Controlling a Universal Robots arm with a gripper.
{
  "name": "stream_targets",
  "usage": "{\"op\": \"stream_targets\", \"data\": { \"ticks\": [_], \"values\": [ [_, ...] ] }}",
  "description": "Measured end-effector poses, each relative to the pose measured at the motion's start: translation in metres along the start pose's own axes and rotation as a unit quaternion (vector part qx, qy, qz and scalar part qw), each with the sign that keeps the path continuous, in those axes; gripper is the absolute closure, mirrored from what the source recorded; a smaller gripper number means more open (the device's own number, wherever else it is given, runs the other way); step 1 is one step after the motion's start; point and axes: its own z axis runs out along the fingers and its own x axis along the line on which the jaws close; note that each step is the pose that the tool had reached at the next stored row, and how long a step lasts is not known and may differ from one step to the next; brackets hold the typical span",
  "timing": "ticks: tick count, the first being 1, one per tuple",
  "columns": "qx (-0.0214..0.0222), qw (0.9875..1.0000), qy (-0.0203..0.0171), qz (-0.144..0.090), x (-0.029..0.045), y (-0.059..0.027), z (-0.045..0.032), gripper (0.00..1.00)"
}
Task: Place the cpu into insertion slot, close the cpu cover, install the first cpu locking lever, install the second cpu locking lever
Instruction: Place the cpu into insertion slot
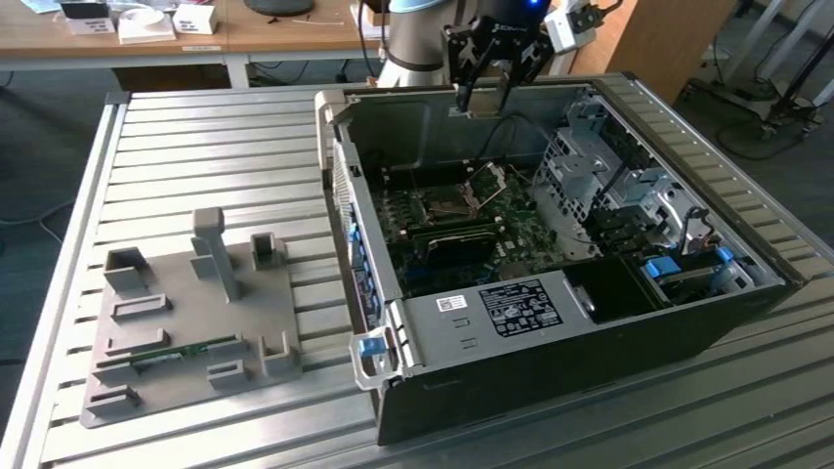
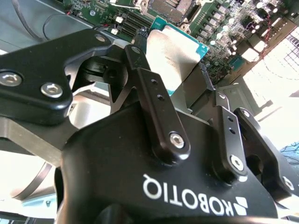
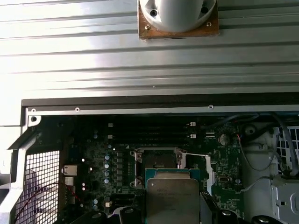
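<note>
Open computer case (image 1: 561, 376) lies on its side on a slatted metal table (image 1: 209, 147). White label (image 1: 521, 305) sits on a grey panel inside the case, near its front edge. Blue latch (image 1: 371, 347) is at the case's front corner, toward the exterior view's left. Silvery drive cage (image 1: 612, 186) stands along the case's side toward the exterior view's right.

Grey fixture plate (image 1: 176, 327) rests on the table beside the case, with an upright post (image 1: 215, 249) and several low brackets. Green memory stick (image 1: 170, 354) lies in one bracket.

Wooden desk (image 1: 261, 39) is behind the table, white boxes (image 1: 144, 24) on it.

Long black memory slots (image 3: 149, 130) and a mesh grille (image 3: 39, 182) show in the first wrist view.
</note>
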Motion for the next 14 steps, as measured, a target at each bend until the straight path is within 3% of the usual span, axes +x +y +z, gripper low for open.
{"op": "stream_targets", "data": {
  "ticks": [14],
  "values": [
    [0.0000, 1.0000, 0.0000, 0.000, -0.0001, -0.0004, 0.0042, 0.46]
  ]
}}
